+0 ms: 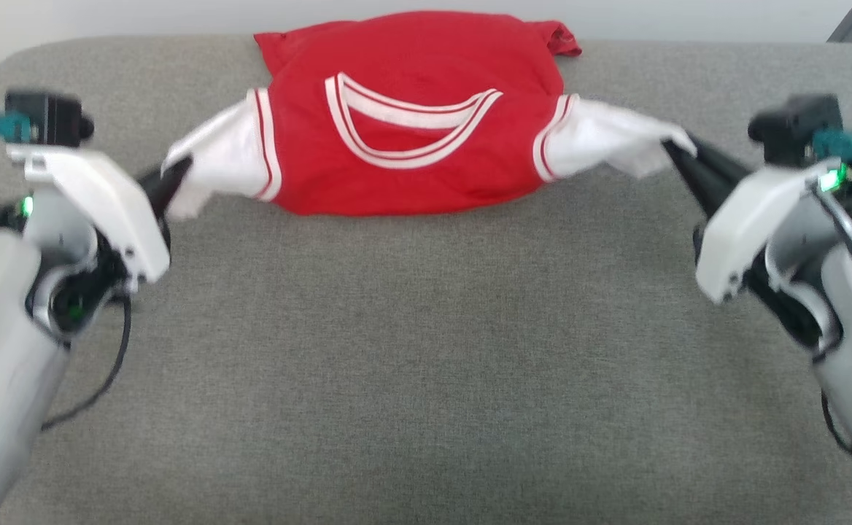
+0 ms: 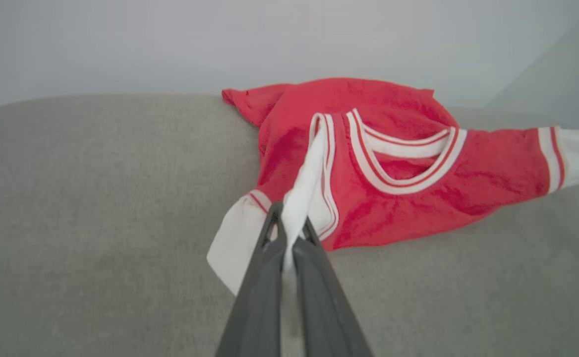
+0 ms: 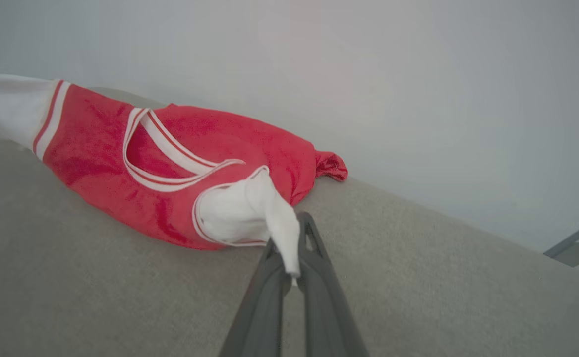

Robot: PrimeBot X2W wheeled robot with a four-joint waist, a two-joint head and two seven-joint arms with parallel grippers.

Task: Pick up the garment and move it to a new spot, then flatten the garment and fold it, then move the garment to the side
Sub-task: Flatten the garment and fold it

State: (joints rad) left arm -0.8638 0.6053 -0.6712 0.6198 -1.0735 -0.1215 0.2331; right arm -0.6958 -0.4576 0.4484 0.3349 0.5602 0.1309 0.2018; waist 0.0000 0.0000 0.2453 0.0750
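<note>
The garment is a red T-shirt with white sleeves and striped trim, stretched between both arms at the far side of the grey surface. My left gripper is shut on the white left sleeve. My right gripper is shut on the white right sleeve. The red body sags in the middle and bunches toward the far edge, its striped neckline facing up. In each wrist view white cloth is pinched between the dark fingers.
The grey fabric surface reaches toward me and to both sides of the garment. Its far edge runs just behind the shirt, with a pale wall beyond. A metal bracket stands off the far right corner.
</note>
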